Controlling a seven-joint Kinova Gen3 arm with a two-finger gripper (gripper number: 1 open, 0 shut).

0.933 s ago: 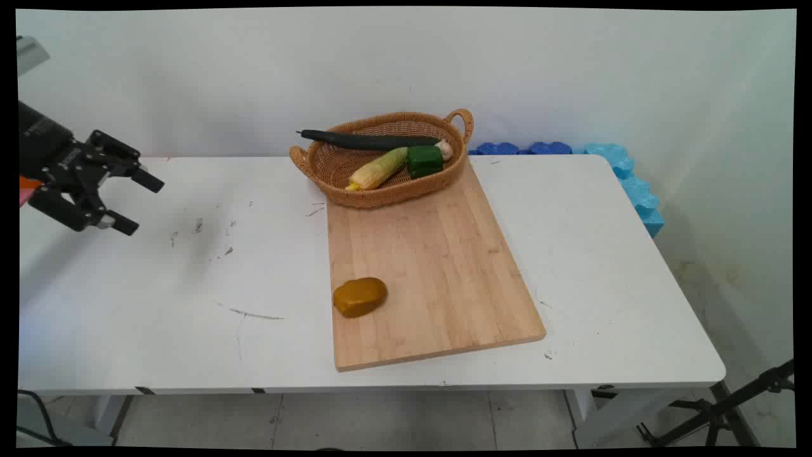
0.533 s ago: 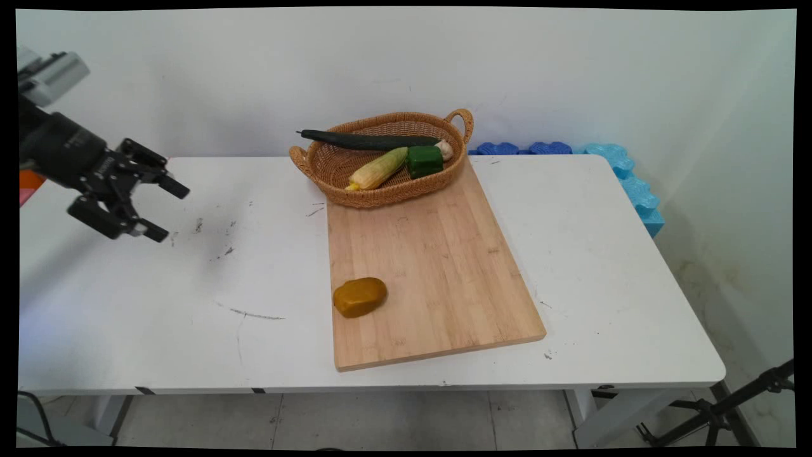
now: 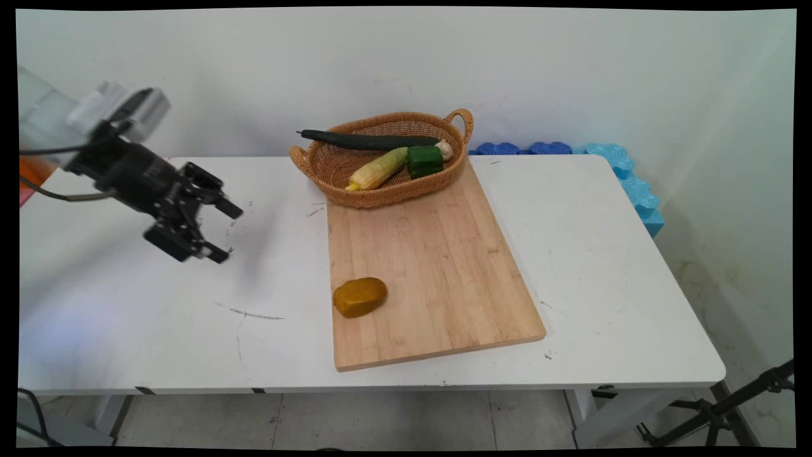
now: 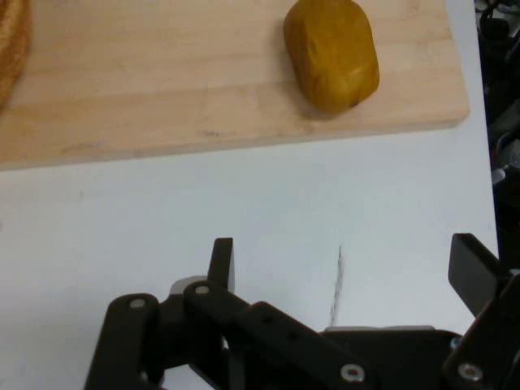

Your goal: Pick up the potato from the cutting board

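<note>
Fingers spread and holding nothing, the gripper (image 3: pixel 223 232) hovers above the table (image 3: pixel 602 266), well left of the cutting board (image 3: pixel 438 266), angled toward the brown potato-like lump (image 3: pixel 360 296) on that board's near left corner.

Basket (image 4: pixel 10 49) and right claw finger (image 4: pixel 475 272) cut by hand view's edges; arm blurred.
</note>
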